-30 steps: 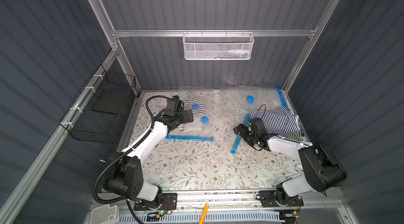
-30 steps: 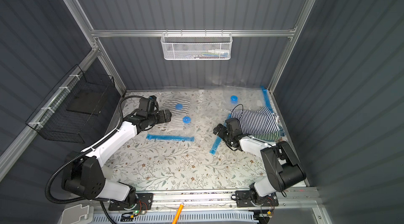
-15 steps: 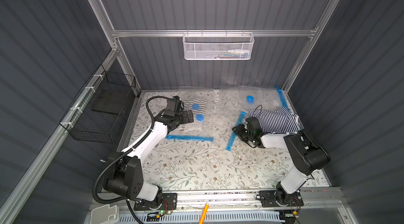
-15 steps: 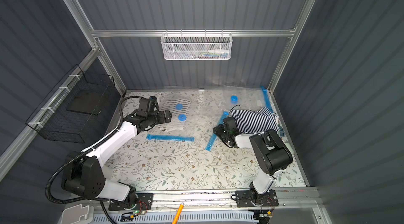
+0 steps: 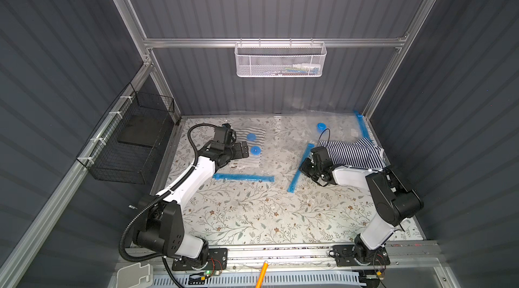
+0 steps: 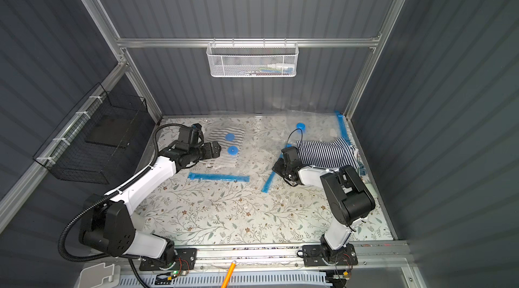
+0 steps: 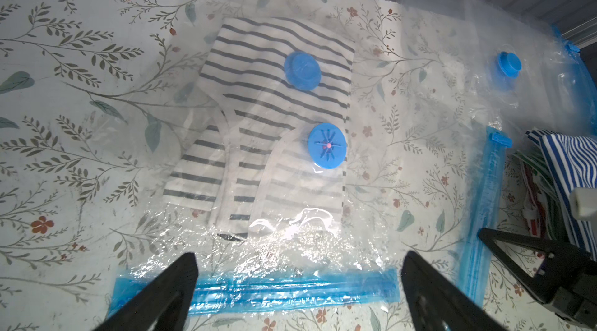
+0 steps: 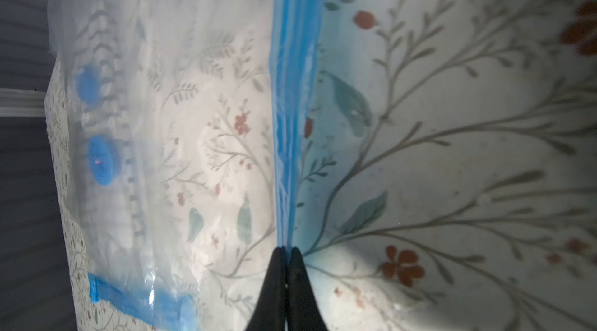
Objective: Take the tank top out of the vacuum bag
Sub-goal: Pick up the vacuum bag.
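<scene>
- Right gripper (image 8: 287, 249): the black tapered fingers are pressed together, and a blue zip strip (image 8: 290, 103) is pinched between the tips.
- The strip is glossy ribbed plastic. It is edged with clear, limp film that rises from the fingers. In both top views it is seen running diagonally, mostly front to back.
- Left gripper (image 7: 298, 255): the black wedge-shaped fingers are spread wide with nothing held between them. It is poised over the near end of the vacuum bag (image 7: 323, 245). Contact with the film cannot be told.
- The vacuum bag is clear film, crinkled and shiny near its own blue seal strip (image 7: 258, 290). That strip lies flat, crosswise to the pinched one.
- A small dark mark (image 7: 230, 236) is printed on the film and is too small to be read.
- Tank top (image 7: 258, 103): it is white knit with thin dark grey stripes, folded to a flat oblong. It lies inside the vacuum bag at the back left of the table. Its long axis is set at right angles to the seal strip, and curved white-bound edges are turned toward that strip.
- Two round blue valves are seen over the tank top: a smooth cap (image 7: 302, 71) and a ribbed disc (image 7: 327, 145) with a red centre.
- A navy-striped garment (image 5: 354, 154) is bunched beside the right arm. Whether it is bagged cannot be told.
- The table cover (image 5: 252, 210) is pale with a floral print.
</scene>
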Tool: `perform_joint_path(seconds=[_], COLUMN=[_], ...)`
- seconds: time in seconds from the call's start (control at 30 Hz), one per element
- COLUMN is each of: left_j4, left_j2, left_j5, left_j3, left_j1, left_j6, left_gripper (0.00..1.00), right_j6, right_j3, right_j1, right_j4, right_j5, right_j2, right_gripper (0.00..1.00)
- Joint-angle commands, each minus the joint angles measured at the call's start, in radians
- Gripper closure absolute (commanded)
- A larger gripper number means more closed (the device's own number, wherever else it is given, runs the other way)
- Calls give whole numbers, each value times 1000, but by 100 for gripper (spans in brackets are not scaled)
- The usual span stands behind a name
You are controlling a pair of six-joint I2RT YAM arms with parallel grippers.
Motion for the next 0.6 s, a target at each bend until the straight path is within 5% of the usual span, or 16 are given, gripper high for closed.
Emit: perform_joint_path(seconds=[0.0, 0.4, 0.57], left_j4=[-18, -38, -39], left_j2=[7, -14, -31], left_j5=[0, -26, -21], left_j3=[30, 36, 22], left_j1=[-6, -6, -5], left_j6=[2, -6, -9], left_gripper=[0, 0, 0], right_j6=[-74, -337, -373], right_j3=[74, 462, 551], right_j1=[16, 5, -96], right_j4=[-88, -397, -449], right_j5=[9, 48, 65], right_j2=[-46, -111, -101], right_gripper=[100, 100, 100])
